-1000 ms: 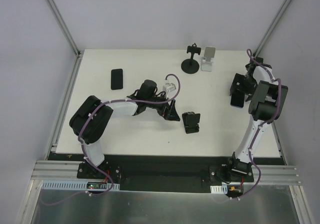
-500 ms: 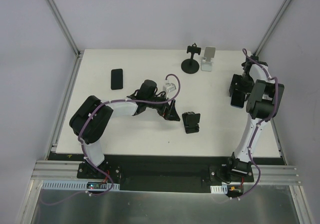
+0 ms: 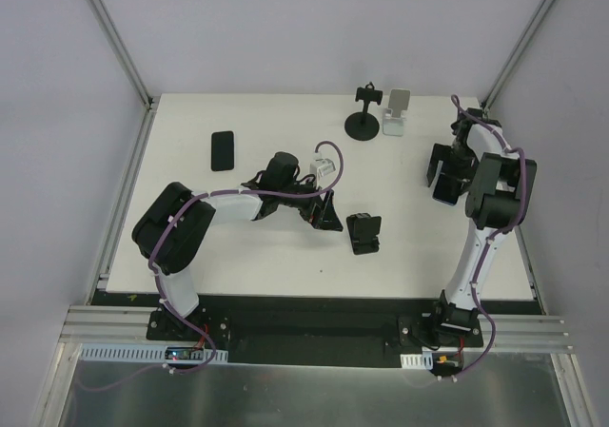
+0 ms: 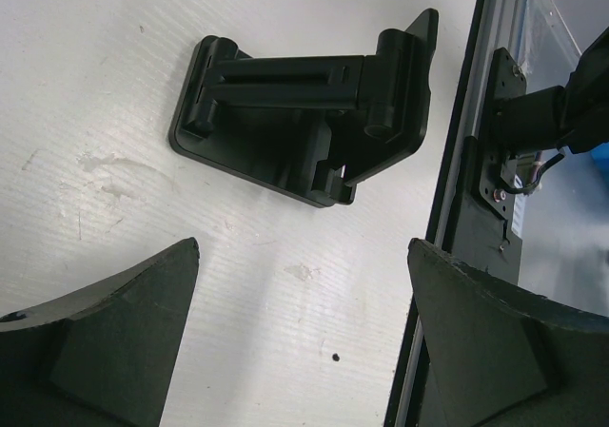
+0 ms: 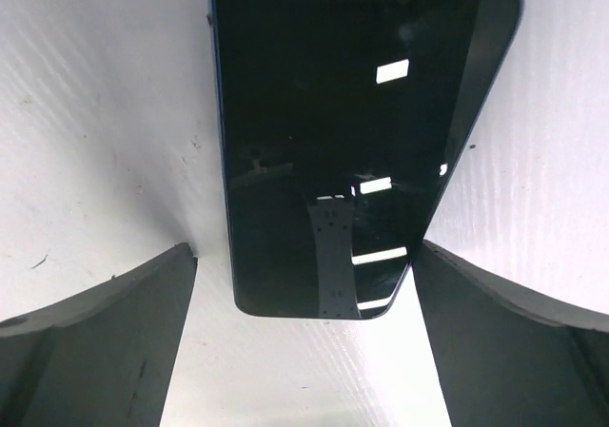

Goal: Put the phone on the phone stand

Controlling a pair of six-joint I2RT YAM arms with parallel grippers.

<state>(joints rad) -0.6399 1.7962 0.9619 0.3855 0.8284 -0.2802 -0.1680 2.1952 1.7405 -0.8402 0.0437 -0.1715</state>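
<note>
A dark phone (image 5: 352, 132) with a blue edge lies flat on the white table at the right. My right gripper (image 5: 304, 248) is open and hangs over it, one finger on each side of its near end. In the top view my right gripper (image 3: 445, 175) covers most of this phone. A black folding phone stand (image 4: 304, 113) lies on the table just ahead of my left gripper (image 4: 303, 246), which is open and empty. In the top view the stand (image 3: 363, 232) sits right of my left gripper (image 3: 325, 210).
A second black phone (image 3: 222, 149) lies at the back left. A black round-base stand (image 3: 363, 115) and a white stand (image 3: 396, 113) are at the back centre. The table's front edge and black rail (image 4: 476, 161) run beside the folding stand.
My right gripper has shifted a little to the left over the phone and stays open. The left arm and the stands have not moved.
</note>
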